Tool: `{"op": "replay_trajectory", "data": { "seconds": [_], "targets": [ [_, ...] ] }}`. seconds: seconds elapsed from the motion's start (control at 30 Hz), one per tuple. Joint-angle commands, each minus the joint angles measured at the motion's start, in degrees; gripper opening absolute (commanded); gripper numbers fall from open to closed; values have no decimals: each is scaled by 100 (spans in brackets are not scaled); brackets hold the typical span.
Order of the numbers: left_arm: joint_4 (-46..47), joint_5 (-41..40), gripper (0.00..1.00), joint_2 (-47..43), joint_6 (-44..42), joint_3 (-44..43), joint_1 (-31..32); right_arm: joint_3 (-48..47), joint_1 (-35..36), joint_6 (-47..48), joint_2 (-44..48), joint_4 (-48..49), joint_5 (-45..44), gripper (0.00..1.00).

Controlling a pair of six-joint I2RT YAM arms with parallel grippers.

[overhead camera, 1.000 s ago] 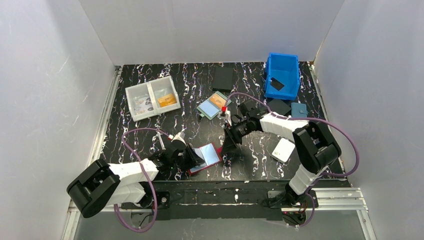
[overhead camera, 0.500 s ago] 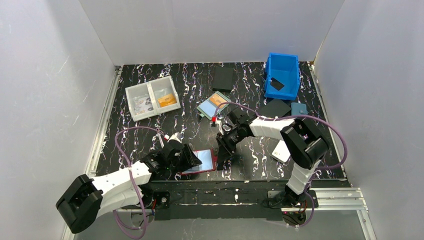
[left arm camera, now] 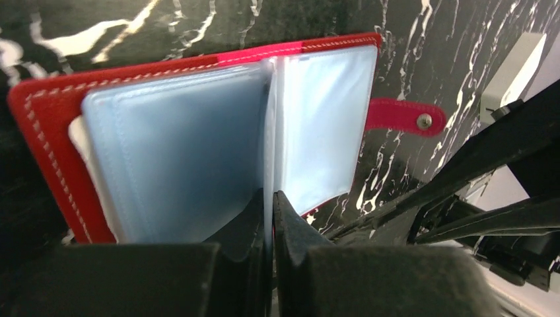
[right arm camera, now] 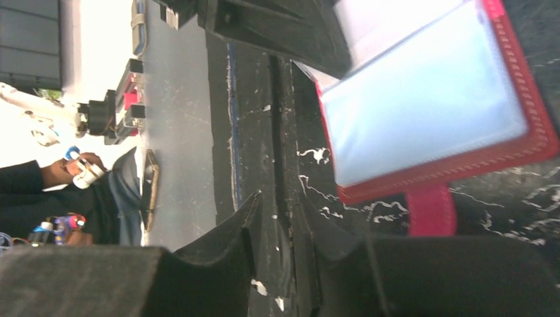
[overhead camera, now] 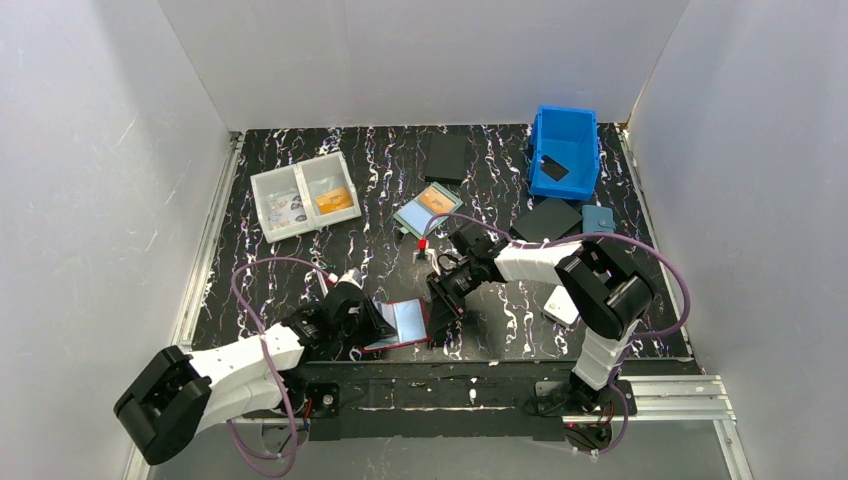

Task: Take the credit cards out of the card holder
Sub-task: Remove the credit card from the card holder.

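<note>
Open card holder [overhead camera: 402,323] between both arms
</note>
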State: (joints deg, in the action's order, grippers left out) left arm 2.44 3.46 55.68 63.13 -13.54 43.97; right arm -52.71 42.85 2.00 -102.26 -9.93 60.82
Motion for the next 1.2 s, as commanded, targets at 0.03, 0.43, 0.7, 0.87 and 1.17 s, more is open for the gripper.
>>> {"op": "replay_trajectory", "data": {
  "seconds": [0.03, 0.43, 0.7, 0.87, 1.17],
  "targets": [
    [641, 322, 0, 545, -133, -107, -34, -97, 83, -219, 50, 92, -247, 21],
    [1724, 882, 0, 1795, -306, -768, -34, -97, -209, -218, 56, -44, -1069, 6],
    [1890, 917, 21, 1863, -331, -734, -47, -226, -258, -59, -274, -383, -2107, 1],
    [1866, 726, 44, 1218, -148, -210, -223, -264, -281, -59, -411, -499, -2423, 1],
    [1811, 725, 36, 893, -47, 110, -389, -261, -277, -51, -433, -500, -2359, 1]
  ]
}}
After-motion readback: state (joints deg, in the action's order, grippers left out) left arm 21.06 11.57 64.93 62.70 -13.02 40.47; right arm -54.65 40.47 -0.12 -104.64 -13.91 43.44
